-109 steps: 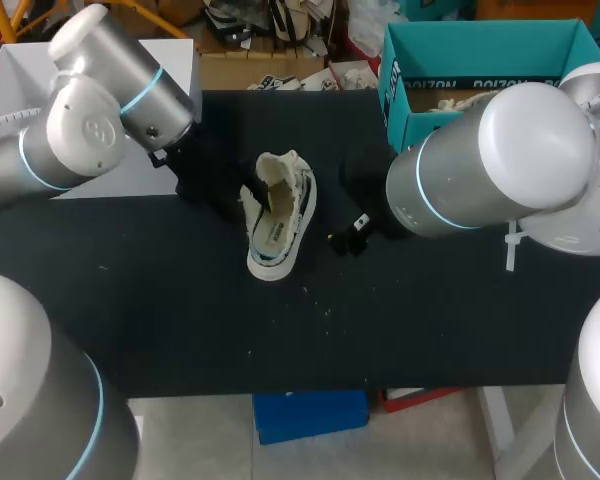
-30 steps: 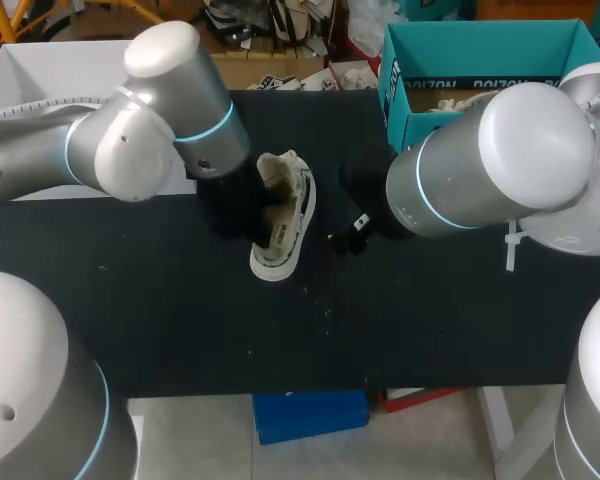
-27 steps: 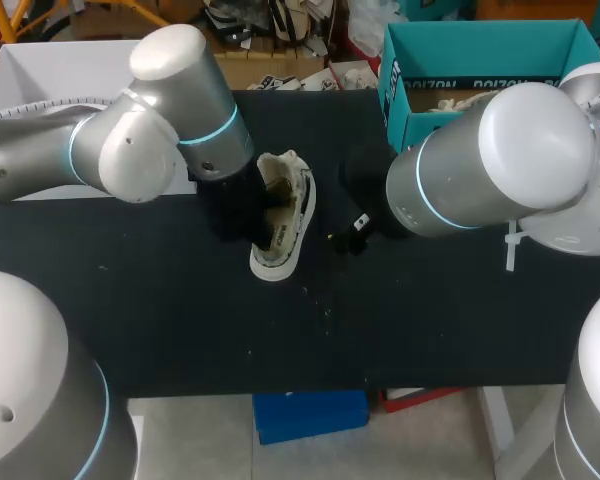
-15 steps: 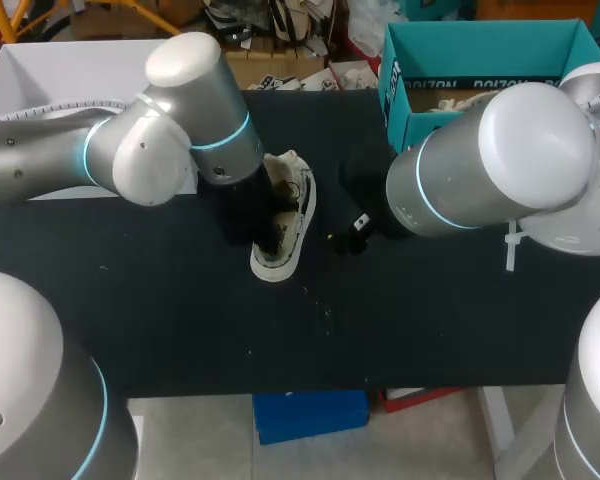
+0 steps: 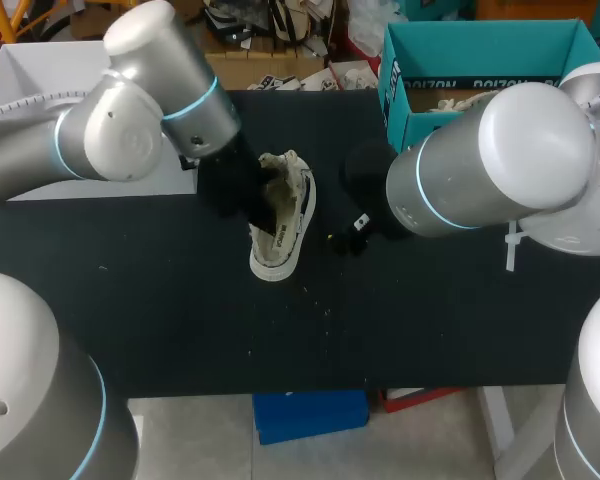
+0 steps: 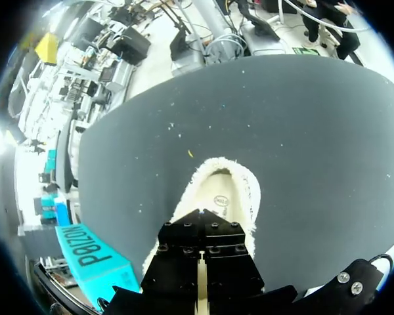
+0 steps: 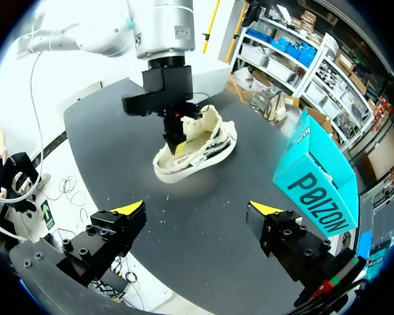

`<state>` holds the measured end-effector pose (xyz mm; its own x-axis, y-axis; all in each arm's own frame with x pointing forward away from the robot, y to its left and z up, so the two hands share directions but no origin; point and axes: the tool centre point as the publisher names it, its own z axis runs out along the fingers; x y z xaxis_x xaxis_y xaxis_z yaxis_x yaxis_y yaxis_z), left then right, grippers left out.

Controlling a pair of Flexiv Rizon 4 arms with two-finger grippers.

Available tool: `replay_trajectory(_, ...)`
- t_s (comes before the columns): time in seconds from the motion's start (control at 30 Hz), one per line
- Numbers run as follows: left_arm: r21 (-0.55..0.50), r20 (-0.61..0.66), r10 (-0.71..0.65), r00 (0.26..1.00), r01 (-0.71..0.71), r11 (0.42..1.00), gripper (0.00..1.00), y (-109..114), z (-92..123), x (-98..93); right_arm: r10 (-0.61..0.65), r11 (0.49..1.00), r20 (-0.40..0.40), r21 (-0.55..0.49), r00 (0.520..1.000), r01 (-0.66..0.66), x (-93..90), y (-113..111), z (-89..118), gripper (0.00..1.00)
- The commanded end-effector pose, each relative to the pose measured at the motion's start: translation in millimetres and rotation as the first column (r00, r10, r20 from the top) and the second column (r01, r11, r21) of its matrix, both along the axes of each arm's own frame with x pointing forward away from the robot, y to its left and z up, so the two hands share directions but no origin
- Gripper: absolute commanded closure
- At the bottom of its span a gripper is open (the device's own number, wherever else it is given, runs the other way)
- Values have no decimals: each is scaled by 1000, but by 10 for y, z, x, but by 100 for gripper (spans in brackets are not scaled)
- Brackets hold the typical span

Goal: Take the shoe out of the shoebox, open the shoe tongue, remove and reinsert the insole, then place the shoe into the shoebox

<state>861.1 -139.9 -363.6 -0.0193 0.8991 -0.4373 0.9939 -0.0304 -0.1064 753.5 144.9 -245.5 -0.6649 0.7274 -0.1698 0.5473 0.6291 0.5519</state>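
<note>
A cream sneaker (image 5: 285, 238) with dark side stripes and frayed edges lies on the black table, heel toward the front edge. My left gripper (image 5: 266, 206) comes down from the left into its opening with the fingers shut. In the left wrist view that gripper (image 6: 198, 296) sits over the shoe (image 6: 240, 190), and the cream insole (image 6: 218, 187) with its oval mark lies ahead of the tips. I cannot tell if anything is pinched. My right gripper (image 7: 198, 210) stands open to the shoe's right, apart from it, facing the shoe (image 7: 207, 147) and the left gripper (image 7: 176, 141).
The teal shoebox (image 5: 450, 70) stands open at the back right, also seen beside the right gripper (image 7: 315, 180). A white box stands at the table's back left. Small crumbs dot the black table (image 5: 180, 310) in front of the shoe.
My left gripper came from the shoe's left side into its opening. The insole still shows inside the shoe. In the last half second the left wrist swung back left. The right arm kept still.
</note>
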Motion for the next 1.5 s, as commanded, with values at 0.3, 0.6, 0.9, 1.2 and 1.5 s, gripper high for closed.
replay_trajectory(0.3,-8,-232,358,904,-370,929,0,482,487,95,0,1000,1,2,1000,0,-8,-6,-5,0)
replay_trajectory(0.6,-8,-232,358,904,-370,929,0,482,487,95,0,1000,1,2,1000,0,-8,-6,-5,0)
replay_trajectory(0.9,-8,-232,358,904,-370,929,0,482,487,95,0,1000,1,2,1000,0,-8,-6,-5,0)
replay_trajectory(1.2,37,-352,450,821,-469,883,0,506,547,99,0,1000,1,2,1000,0,-8,-6,-5,0)
replay_trajectory(1.5,111,-415,562,715,-573,812,0,623,579,196,0,1000,1,2,1000,0,-8,-6,-5,0)
